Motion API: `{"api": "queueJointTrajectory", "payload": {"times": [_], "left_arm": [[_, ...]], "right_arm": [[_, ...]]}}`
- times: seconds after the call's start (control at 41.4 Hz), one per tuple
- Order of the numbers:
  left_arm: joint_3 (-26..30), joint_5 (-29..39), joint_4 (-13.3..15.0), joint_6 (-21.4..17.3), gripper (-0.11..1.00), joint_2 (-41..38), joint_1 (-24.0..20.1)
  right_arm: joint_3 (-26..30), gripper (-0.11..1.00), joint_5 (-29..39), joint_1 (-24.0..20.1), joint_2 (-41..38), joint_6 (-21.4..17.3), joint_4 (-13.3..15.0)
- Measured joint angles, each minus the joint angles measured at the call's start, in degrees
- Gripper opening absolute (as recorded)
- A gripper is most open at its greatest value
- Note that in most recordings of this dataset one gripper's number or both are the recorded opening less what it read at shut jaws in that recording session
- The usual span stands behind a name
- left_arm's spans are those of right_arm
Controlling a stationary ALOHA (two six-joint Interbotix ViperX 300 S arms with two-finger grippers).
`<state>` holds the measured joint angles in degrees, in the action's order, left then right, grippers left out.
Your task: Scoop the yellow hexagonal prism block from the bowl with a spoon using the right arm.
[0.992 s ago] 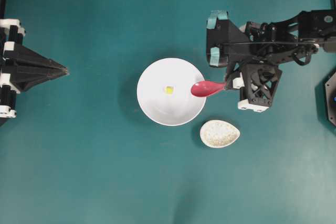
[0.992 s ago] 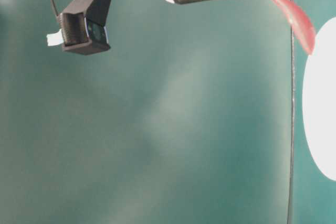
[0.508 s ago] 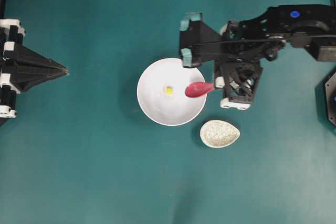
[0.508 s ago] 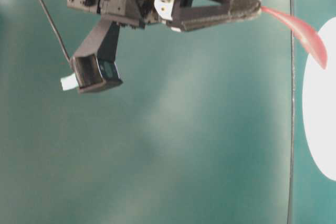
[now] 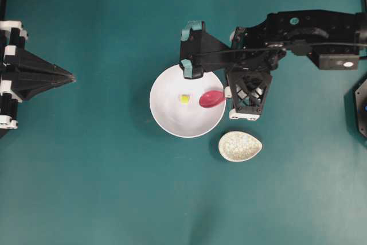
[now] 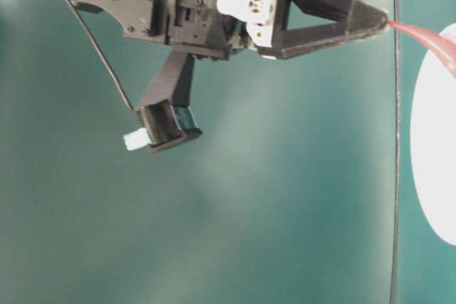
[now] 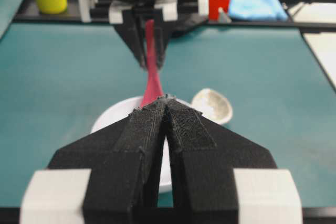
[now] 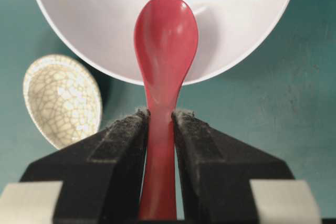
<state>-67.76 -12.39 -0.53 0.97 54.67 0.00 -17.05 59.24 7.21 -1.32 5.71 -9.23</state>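
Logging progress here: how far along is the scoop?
Done: the right gripper is shut on the spoon, off the spoon rest. In hand: its scoop is over the bowl, beside the block. Left: get under the block and lift it out.

Light is bright and even from above. The bowl (image 5: 186,100) throws a soft shadow to its left and shows glare in the right wrist view. The table-level view is hazy, perhaps motion-blurred. Background clutter in the left wrist view is soft.
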Motion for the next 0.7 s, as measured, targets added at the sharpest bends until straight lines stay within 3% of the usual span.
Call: {"api": "queueJointTrajectory", "payload": {"times": [0.701], "left_arm": [[0.0,0.0,0.0,0.0,0.0,0.1,0.0]], "right_arm": [[0.0,0.25,-8.3,0.0,-5.1,0.7,0.0]]}}
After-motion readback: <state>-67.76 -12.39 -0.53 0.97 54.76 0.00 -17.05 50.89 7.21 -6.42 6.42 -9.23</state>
